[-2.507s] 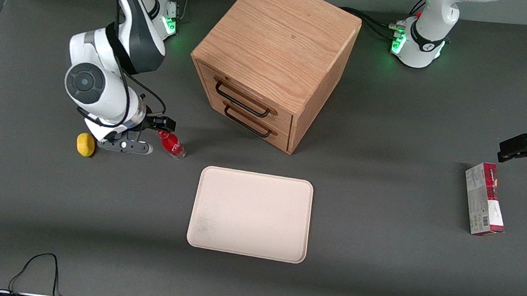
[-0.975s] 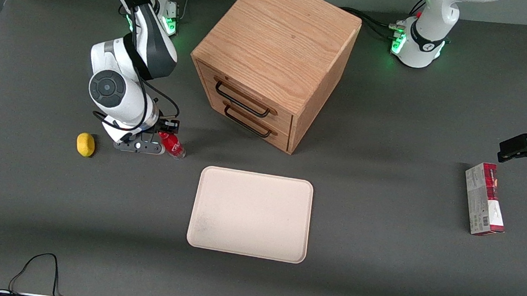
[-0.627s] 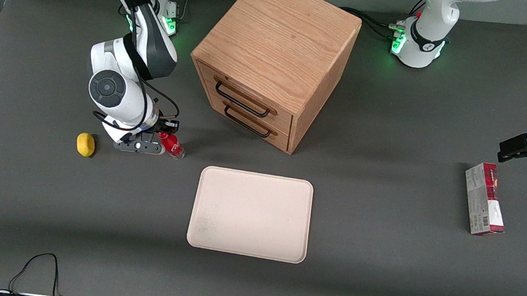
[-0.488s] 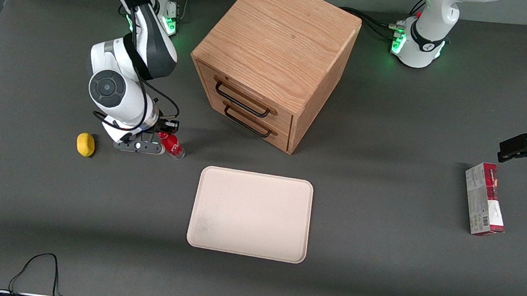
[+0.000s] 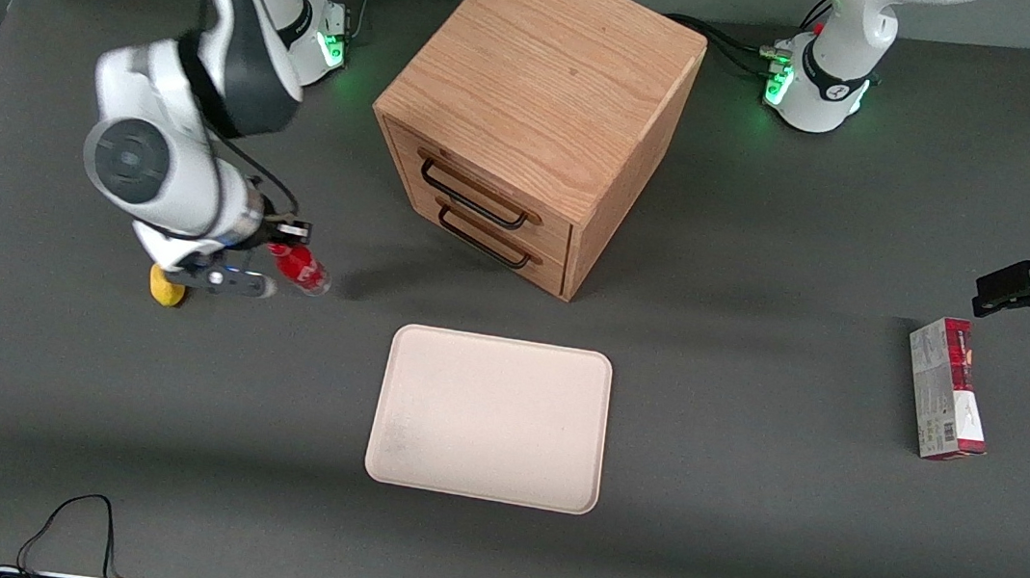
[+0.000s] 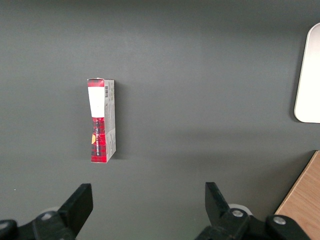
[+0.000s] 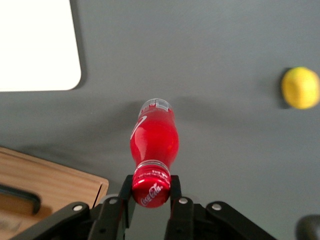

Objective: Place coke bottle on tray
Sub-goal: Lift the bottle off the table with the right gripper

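Observation:
My right gripper (image 5: 284, 252) is shut on the red cap of the coke bottle (image 5: 304, 271) and holds it lifted above the grey table, toward the working arm's end. In the right wrist view the gripper (image 7: 151, 192) clamps the cap from both sides, and the red bottle (image 7: 154, 136) hangs below it with its clear base toward the table. The cream tray (image 5: 491, 417) lies flat in the middle of the table, nearer to the front camera than the bottle. A corner of the tray (image 7: 37, 45) shows in the right wrist view.
A yellow lemon (image 5: 164, 289) lies beside the gripper, partly hidden by it; it shows in the wrist view (image 7: 299, 88). A wooden two-drawer cabinet (image 5: 535, 117) stands farther from the camera than the tray. A red-and-grey carton (image 5: 945, 401) lies toward the parked arm's end.
The gripper closed on the bottle's cap, then rose and shifted toward the working arm's end, carrying the bottle off the table. The lemon is now partly covered by the gripper.

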`<state>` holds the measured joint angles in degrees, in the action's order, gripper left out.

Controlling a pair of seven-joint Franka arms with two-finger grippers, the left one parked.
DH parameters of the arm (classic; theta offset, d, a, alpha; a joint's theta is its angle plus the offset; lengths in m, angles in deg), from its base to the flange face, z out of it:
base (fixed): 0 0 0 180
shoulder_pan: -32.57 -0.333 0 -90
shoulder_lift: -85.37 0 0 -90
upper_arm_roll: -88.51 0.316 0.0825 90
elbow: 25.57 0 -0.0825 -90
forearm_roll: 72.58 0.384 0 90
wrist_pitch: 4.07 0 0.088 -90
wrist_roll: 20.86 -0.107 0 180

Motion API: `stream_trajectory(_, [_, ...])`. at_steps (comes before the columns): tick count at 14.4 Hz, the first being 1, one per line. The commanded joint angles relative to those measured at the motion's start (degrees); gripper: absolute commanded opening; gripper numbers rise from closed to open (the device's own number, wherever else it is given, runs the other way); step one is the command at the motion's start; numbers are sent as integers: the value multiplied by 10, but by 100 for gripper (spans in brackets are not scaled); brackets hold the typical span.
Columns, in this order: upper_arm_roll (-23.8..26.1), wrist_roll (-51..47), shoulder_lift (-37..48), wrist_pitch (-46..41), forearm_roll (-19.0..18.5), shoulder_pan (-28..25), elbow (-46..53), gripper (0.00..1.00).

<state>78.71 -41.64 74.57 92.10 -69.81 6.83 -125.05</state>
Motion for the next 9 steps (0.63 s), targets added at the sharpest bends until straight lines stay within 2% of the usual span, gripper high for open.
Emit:
stream_trajectory(1, [-36,42,-12,-120,29,4,138,0])
stream_trajectory(5, [-41,45,-47,-230,42,40,269,0])
stream_trajectory(9, [-41,45,-81,-257,44,49,332,0])
